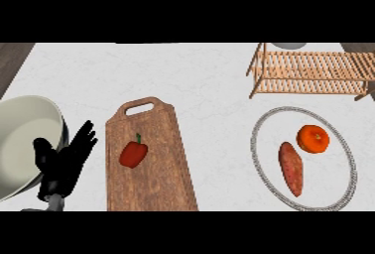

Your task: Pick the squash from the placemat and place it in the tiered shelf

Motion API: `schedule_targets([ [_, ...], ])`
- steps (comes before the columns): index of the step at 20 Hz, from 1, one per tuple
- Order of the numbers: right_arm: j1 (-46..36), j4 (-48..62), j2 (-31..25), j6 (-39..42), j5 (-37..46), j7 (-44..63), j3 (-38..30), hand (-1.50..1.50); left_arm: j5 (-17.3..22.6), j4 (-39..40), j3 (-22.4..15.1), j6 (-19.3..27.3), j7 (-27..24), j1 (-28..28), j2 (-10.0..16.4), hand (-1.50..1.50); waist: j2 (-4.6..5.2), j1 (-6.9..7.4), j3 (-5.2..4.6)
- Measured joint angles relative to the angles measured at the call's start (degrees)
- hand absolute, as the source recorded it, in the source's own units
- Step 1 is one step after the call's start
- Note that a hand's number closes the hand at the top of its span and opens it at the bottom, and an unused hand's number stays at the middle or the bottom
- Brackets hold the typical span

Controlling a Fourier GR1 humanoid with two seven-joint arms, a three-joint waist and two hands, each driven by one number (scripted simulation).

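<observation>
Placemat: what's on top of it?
An orange squash and a sweet potato lie on the placemat, close together. The mat under them is mostly bare; nothing else shows on it.

Left hand low at left, against bowl rim, maybe touching. Cutting board just right of hand, pepper on it. Placemat far right; squash, sweet potato on it. Tiered shelf behind placemat.
</observation>
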Motion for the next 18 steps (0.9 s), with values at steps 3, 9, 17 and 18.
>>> schedule_targets([
  [3,-0.3,8.7,-0.9,4.6,-1.0,-8.8,-2.0,-1.50,0.7,3.4,1.2,-1.2,0.1,-1.1,-0.2,0.00,-0.18,0.39,0.04],
  [9,1.7,11.9,-5.9,17.2,-1.6,-14.7,-1.6,-1.50,1.3,6.1,2.9,-3.0,1.0,-2.5,-0.1,0.00,-0.54,0.43,-0.03],
  [17,3.0,-3.1,-10.0,23.5,-2.8,0.3,1.3,-1.50,0.6,6.7,3.9,-3.6,1.3,-2.9,-0.7,0.00,-0.81,0.29,-0.14],
  [18,2.7,-5.2,-9.7,22.8,-2.7,3.5,2.2,-1.50,0.5,6.9,4.0,-3.6,1.2,-3.0,-0.8,0.00,-0.82,0.35,-0.16],
])
